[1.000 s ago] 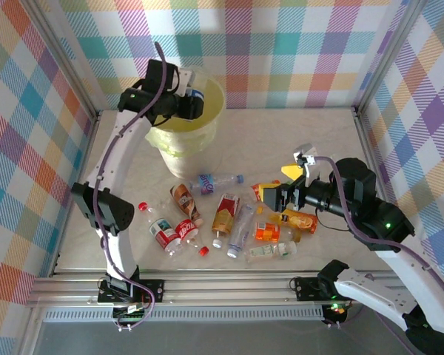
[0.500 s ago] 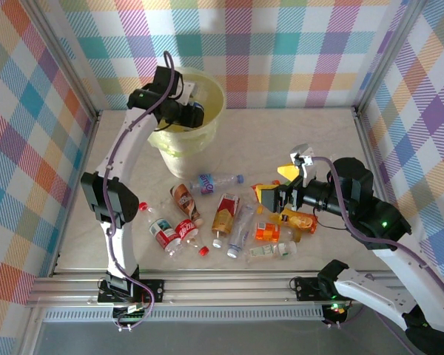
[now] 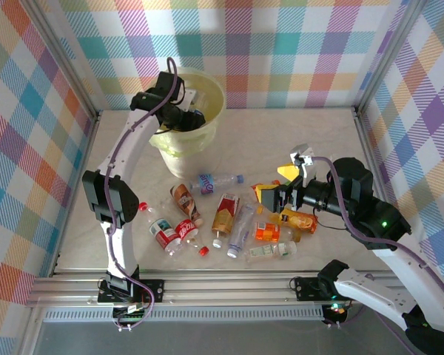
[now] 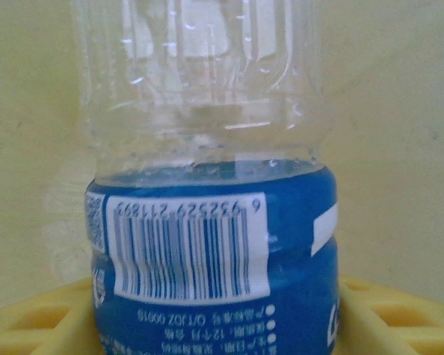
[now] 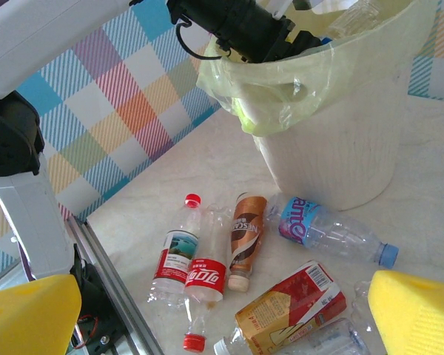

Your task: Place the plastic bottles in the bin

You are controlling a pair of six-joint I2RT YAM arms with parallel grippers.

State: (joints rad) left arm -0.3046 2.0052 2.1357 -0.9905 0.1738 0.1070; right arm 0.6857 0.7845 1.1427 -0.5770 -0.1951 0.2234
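Observation:
The bin (image 3: 211, 95) is a pale-yellow bucket at the back left. My left gripper (image 3: 189, 115) reaches over its rim, and its yellow pads (image 4: 37, 318) press both sides of a clear plastic bottle with a blue label (image 4: 207, 244), seen against the bin's inner wall. Several plastic bottles lie on the table in front of the bin: a blue-label one (image 3: 216, 180), a brown one (image 3: 183, 200), a red cola one (image 3: 186, 231), a red-yellow one (image 3: 226, 213) and orange ones (image 3: 266, 233). My right gripper (image 3: 277, 185) hovers open above the pile's right side, yellow fingers (image 5: 29, 314) spread wide with nothing between them.
The red caps (image 3: 142, 206) (image 3: 203, 251) are on their bottles. Checked walls close in the table on three sides, and a metal rail (image 3: 222, 285) runs along the near edge. In the right wrist view the left arm (image 5: 237, 22) crosses over the bin (image 5: 340, 133).
My left gripper has dipped lower over the bin with the blue-label bottle. The right arm and the bottles on the table have not moved.

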